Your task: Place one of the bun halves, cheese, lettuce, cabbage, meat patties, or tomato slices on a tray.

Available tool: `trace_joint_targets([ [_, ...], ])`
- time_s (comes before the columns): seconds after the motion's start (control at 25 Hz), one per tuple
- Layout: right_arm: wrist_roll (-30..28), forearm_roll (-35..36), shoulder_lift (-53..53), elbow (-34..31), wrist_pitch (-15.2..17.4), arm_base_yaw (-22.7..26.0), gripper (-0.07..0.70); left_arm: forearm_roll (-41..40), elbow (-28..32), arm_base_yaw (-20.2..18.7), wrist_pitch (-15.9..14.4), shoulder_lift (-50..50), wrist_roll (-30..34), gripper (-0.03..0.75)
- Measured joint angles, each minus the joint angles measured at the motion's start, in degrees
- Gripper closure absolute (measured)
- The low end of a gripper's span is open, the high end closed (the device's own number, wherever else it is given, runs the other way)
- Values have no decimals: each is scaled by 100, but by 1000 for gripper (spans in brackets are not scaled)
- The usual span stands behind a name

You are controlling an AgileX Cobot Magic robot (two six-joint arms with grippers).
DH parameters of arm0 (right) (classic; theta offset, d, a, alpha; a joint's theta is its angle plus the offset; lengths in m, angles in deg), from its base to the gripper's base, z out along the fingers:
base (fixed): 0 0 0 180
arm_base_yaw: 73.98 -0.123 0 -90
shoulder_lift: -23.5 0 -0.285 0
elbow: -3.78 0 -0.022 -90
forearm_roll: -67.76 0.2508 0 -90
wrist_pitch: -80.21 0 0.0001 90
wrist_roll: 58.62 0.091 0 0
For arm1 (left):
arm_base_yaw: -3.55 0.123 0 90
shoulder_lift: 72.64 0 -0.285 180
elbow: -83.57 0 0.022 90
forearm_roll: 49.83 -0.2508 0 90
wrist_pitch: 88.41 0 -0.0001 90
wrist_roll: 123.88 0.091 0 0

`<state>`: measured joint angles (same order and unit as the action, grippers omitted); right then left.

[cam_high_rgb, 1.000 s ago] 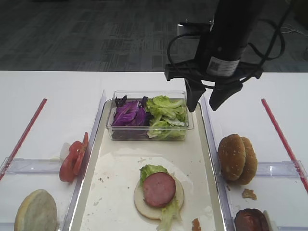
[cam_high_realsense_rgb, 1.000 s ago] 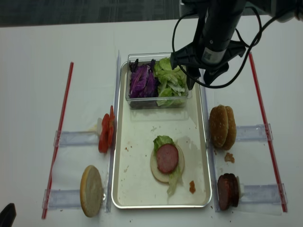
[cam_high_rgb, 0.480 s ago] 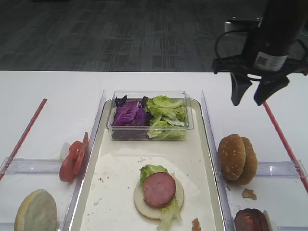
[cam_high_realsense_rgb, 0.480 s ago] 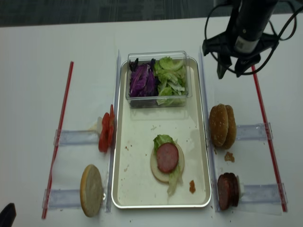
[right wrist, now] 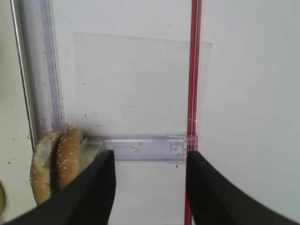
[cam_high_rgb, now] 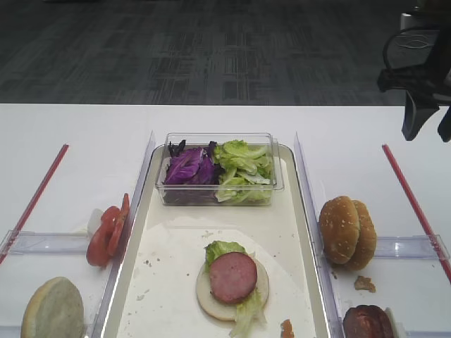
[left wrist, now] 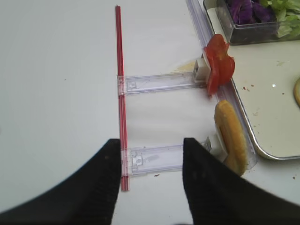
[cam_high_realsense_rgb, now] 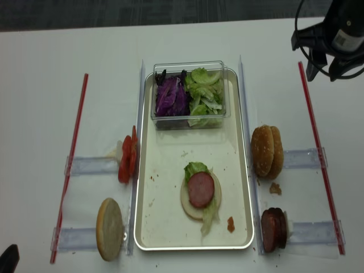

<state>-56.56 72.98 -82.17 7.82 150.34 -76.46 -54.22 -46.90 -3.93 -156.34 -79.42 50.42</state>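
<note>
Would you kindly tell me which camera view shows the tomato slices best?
The left wrist view: the tomato slices are near and unobstructed, standing on edge. The exterior high and realsense views show them smaller, left of the tray; the right wrist view misses them.

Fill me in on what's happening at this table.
A two-armed robot is building a burger on the tray. So far a pale bun half lies there with lettuce and a meat patty on it. The right gripper has swung away from the box of greens to the table's right edge, jaws open and empty. The left gripper hovers open well to the left of the tray, holding nothing. Sesame bun halves and more patties wait in their racks.
</note>
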Motion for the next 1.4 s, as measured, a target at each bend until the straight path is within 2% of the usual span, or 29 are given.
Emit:
trace_joint_targets([
  [0.52,-253,-134,419,-136,11,49,262,0,0,0,0,0,0,419],
  [0.84,-289,-156,1385,-1333,24,49,262,0,0,0,0,0,0,420],
  [1.12,-289,-137,2825,-2582,36,49,264,0,0,0,0,0,0,420],
  [1.4,-289,-137,4349,-3511,93,49,265,0,0,0,0,0,0,419],
])
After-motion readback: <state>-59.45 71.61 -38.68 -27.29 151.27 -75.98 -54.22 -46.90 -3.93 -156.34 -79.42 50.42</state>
